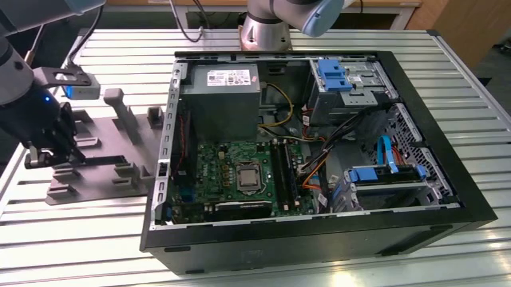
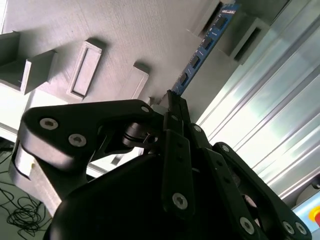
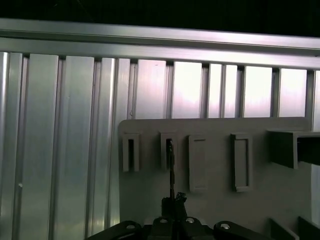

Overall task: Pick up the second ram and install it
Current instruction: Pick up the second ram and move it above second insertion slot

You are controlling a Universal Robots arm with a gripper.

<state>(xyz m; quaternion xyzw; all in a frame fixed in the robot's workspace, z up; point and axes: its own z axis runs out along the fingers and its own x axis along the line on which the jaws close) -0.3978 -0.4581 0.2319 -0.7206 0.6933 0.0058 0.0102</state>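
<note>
1. Jaws pinched shut on one end of the second ram (image 2: 202,47), the gripper (image 2: 171,100) clamping the stick's flat faces between black fingers.
2. Seen edge-on in the first wrist view, the ram (image 3: 170,167) stands on its edge over the grey holder block (image 3: 260,210). Its far end is at one of the upright slots; I cannot tell whether it is seated there.
3. In the exterior view the gripper (image 1: 48,156) hangs over the holder block (image 1: 104,161), at nine o'clock from the open computer case (image 1: 447,179).
4. A green circuit board (image 1: 239,173) lies inside the case.
5. Everything rests on a ribbed, shiny aluminium table (image 1: 80,239).
6. Wooden furniture (image 1: 459,24) stands beyond the table at one o'clock.
</note>
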